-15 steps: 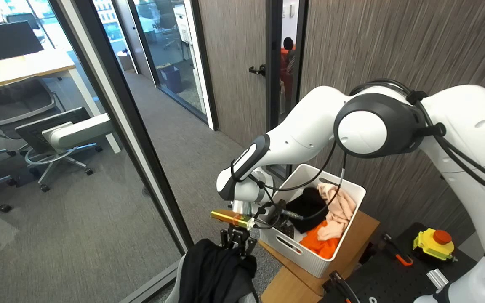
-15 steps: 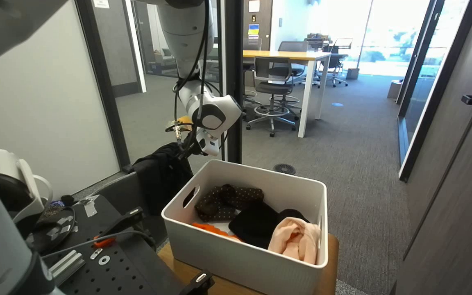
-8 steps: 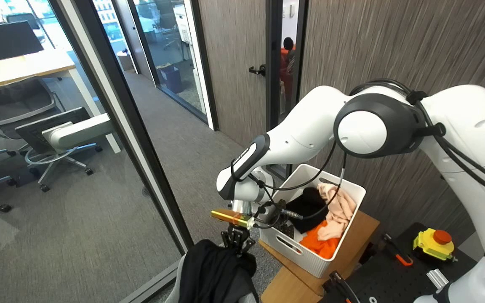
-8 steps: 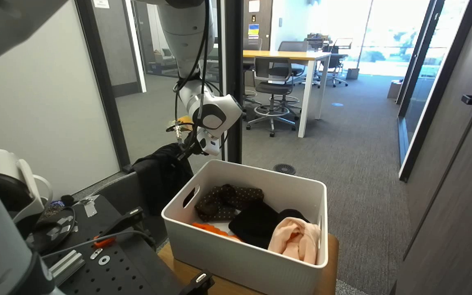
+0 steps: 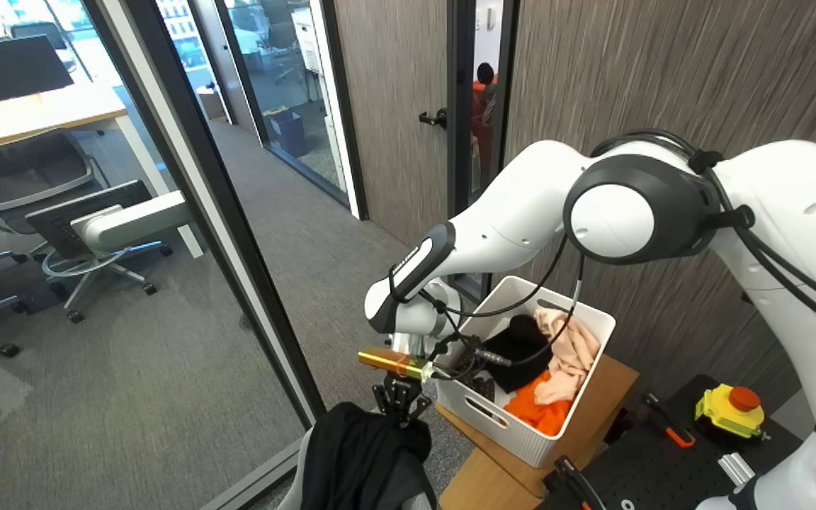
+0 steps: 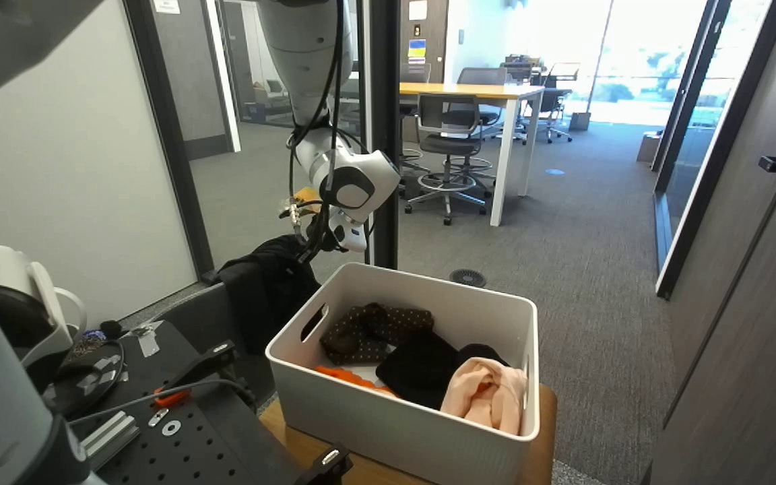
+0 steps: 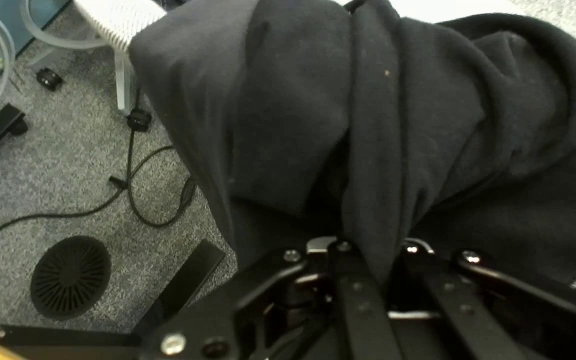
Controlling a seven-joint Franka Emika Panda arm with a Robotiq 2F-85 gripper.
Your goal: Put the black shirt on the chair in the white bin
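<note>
The black shirt (image 5: 348, 453) hangs over the back of the grey chair (image 6: 189, 316); it also shows in an exterior view (image 6: 270, 279) and fills much of the wrist view (image 7: 308, 110). My gripper (image 5: 402, 419) is at the top edge of the shirt. In the wrist view, the gripper's fingers (image 7: 375, 250) are closed on a gathered fold of the shirt. The fingertips are partly hidden by cloth. The white bin (image 6: 388, 438) stands beside the chair and also shows in an exterior view (image 5: 528, 445). It holds several garments.
The bin stands on a wooden stand (image 5: 610, 382). In the bin lie a pink cloth (image 5: 571, 354), an orange cloth (image 5: 542, 411), a black cloth (image 6: 418, 367) and a dotted dark cloth (image 6: 374, 330). A glass partition frame (image 5: 231, 234) stands behind the chair. Cables hang from the arm.
The gripper's fingers have come together on the shirt's top edge. The arm has hardly moved. The shirt still lies over the chair, and the bin has not moved.
</note>
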